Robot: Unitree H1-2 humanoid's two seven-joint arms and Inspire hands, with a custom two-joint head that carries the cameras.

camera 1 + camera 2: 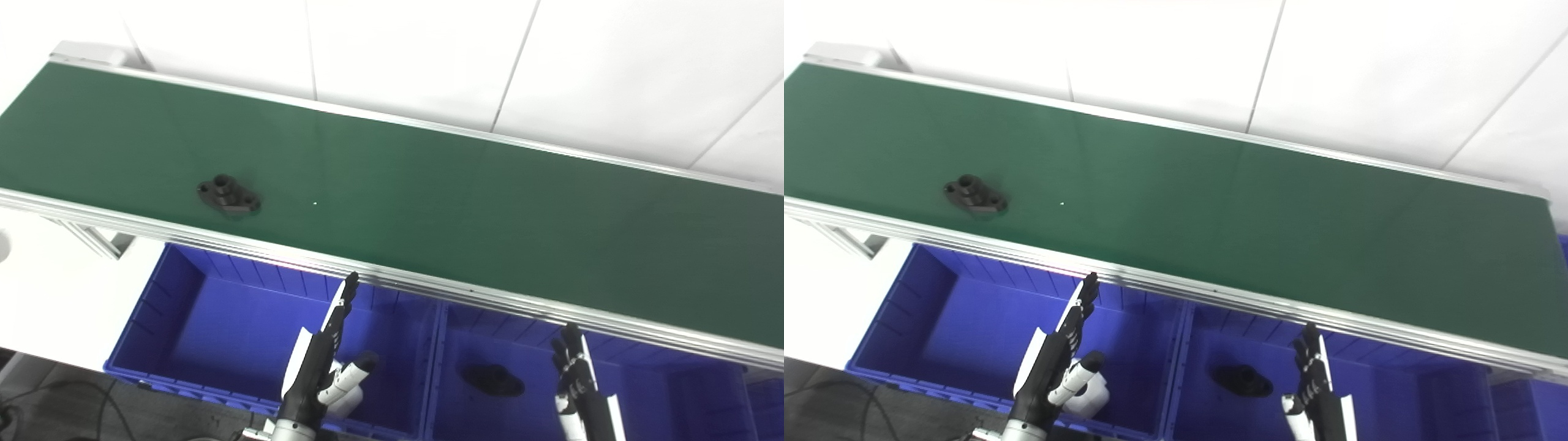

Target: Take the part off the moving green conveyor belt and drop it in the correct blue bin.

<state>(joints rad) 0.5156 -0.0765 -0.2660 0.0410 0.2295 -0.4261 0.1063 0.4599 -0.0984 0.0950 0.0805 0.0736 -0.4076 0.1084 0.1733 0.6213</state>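
Note:
A black flanged part (229,195) lies on the green conveyor belt (429,202) near its front edge, at the left; it also shows in the right eye view (975,195). My left hand (321,358) is open and empty, fingers straight, over the left blue bin (184,318), well below and right of the part. My right hand (576,380) is open and empty over the middle blue bin (643,392). A black part (493,380) lies in the middle bin.
The belt's aluminium front rail (429,285) runs above the bins. A further blue bin (765,401) shows at the far right edge. White wall panels stand behind the belt. Dark floor with cables (61,404) is at the bottom left.

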